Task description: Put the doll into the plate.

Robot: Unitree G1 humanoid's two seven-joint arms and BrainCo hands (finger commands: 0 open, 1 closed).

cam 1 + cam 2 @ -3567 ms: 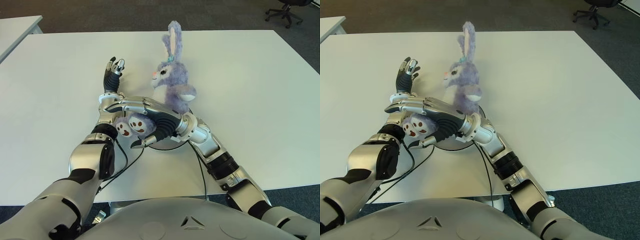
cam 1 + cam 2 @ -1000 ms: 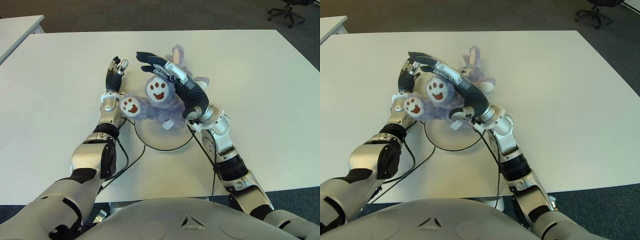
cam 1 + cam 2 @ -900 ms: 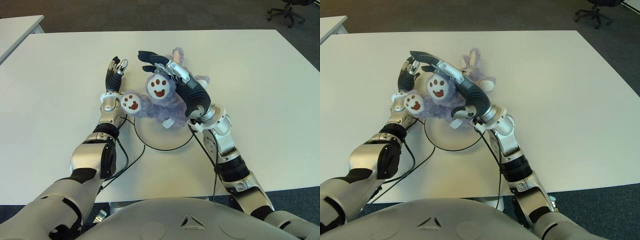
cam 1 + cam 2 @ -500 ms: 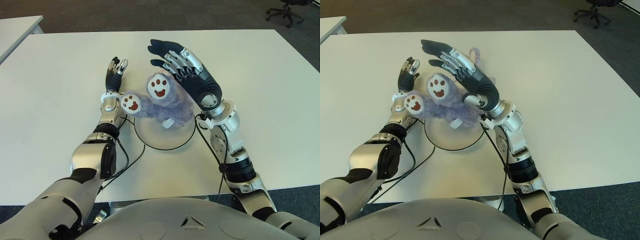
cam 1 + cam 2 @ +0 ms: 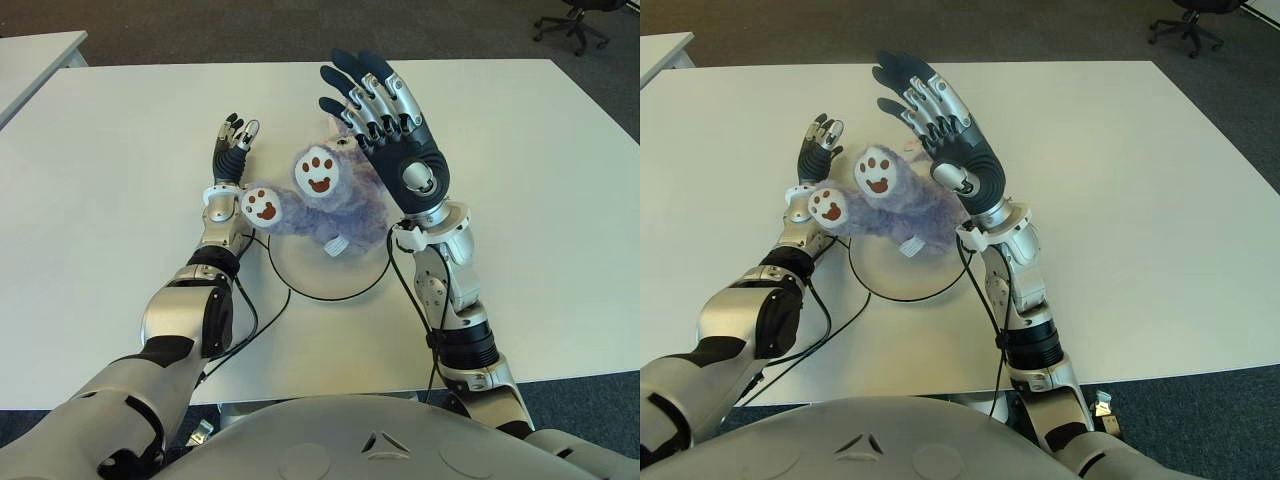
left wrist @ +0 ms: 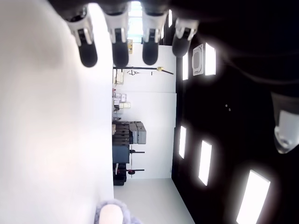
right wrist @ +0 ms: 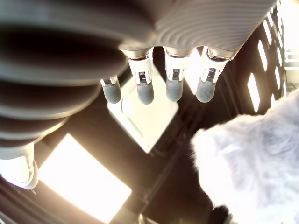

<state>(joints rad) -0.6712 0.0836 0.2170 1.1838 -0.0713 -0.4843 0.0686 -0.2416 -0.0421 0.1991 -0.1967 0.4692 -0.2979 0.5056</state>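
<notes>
- The doll [image 5: 318, 200], a purple plush rabbit, lies on its back with both white-soled feet tipped up toward the camera.
- Its lower body overlaps the far rim of the plate [image 5: 300, 268], a pale round dish with a dark edge on the white tabletop [image 5: 540, 180]; the head end reaches past the rim onto the tabletop, though the right hand hides most of it.
- The right hand [image 5: 385, 120] is raised above the doll's far side, palm facing out, fingers spread straight and holding nothing; the right wrist view shows the purple fur apart from the fingertips.
- The left hand [image 5: 231, 152] shows just left of the doll, fingers extended and relaxed, holding nothing. One foot of the doll sits right beside its wrist; whether they touch is hard to tell.
- A black cable [image 5: 250, 315] runs along the left forearm, near the plate's left rim.
</notes>
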